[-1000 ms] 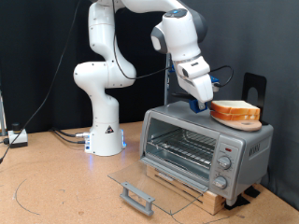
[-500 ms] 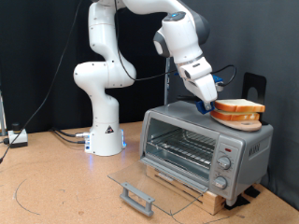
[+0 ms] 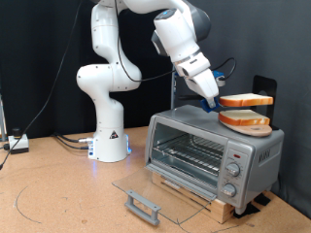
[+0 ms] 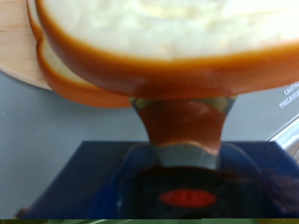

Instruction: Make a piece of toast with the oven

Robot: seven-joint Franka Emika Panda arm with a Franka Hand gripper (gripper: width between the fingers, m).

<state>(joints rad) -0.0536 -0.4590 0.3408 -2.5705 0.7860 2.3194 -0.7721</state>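
Exterior and wrist views of the toast task, with the slice lifted off its stack. The hand (image 3: pixel 215 103) hangs above the top of the oven (image 3: pixel 214 155), at about 1 o'clock from the oven's open mouth in the exterior view, its fingers holding a spatula that carries the piece of toast (image 3: pixel 245 100). The slice is held flat and level, clear of a second slice (image 3: pixel 245 119) directly below it; a thin gap separates the two, so the held slice bears only on the spatula's blade. The second slice rests on a round tan board (image 3: pixel 249 128) that sits on the oven's roof, toward the side above the knobs (image 3: pixel 232 170).

In the wrist view the orange-brown crust of the piece of toast (image 4: pixel 168 70) fills the frame, and the spatula's blade reaches under it, carrying it from beneath; the second slice (image 4: pixel 70 79) and the board (image 4: pixel 17 47) show behind it. The spatula keeps the fingers away from the slice below.

The glass door (image 3: pixel 146 189) lies folded down flat at 7 o'clock from the oven, its bar handle (image 3: pixel 142 205) nearest the camera, leaving the wire rack (image 3: pixel 190 153) exposed and bare. The oven stands on a wooden base (image 3: pixel 199 199) on the tabletop (image 3: pixel 58 194).
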